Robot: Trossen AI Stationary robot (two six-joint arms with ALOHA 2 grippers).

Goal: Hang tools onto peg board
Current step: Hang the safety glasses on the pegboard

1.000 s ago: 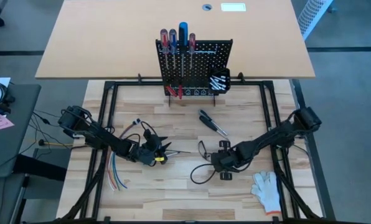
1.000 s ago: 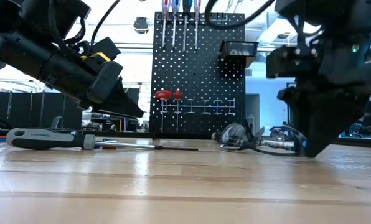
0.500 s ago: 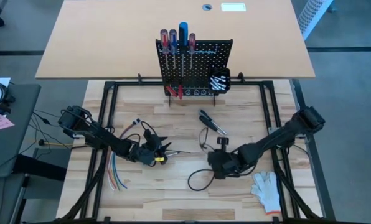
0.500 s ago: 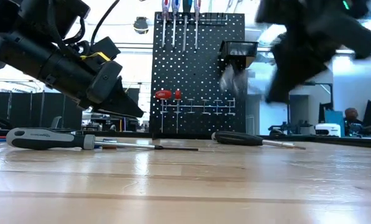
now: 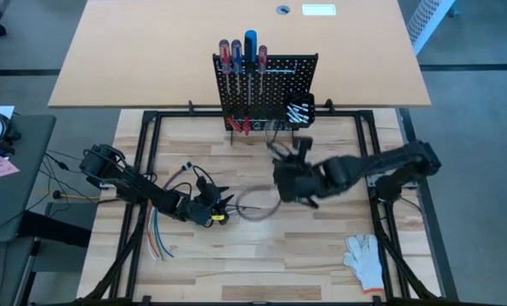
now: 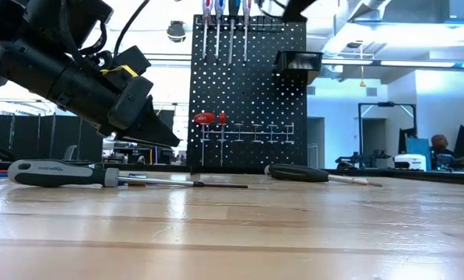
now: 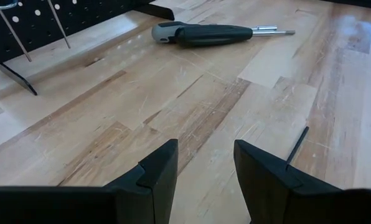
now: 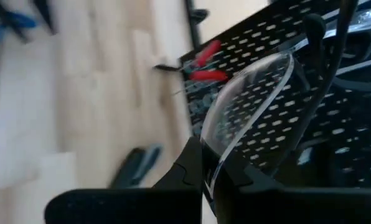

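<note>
Tabletop [image 5: 262,255] near edge: a white glove [image 5: 366,257] lies at the right, and a bundle of coloured wires [image 5: 157,242] lies at the left.

Left arm: reaches in from the left side. The left claw [image 5: 224,201] hangs low over the wood, tilted downward. Its fingers [image 7: 157,171] stand apart with bare wood visible between them; nothing is held.

Grey-and-black screwdriver [image 6: 61,173]: lies flat on the wood directly under the left claw. Its thin shaft extends toward the tabletop centre, past the claw's fingertips.

Right arm: reaches in from the right side, across the middle of the tabletop. The right claw [image 8: 207,171] is raised off the surface and closed tight on a pair of clear safety glasses [image 8: 248,106]. The grip is at the lower rim of the lens, and the lens stands up in front of the wrist camera. The arm's own dark cable loops beside the claw.

Second black-handled screwdriver [image 6: 298,173]: lies flat on the wood farther back, just in front of the peg board [image 6: 247,101].

Peg board: stands upright at the far edge of the tabletop. Four screwdrivers [image 5: 241,55], red- and blue-handled, hang in a row along its top. Red-handled pliers [image 6: 205,118] hang lower on its left part. A small black bin [image 5: 301,109] at its right side holds silver wrenches.
</note>
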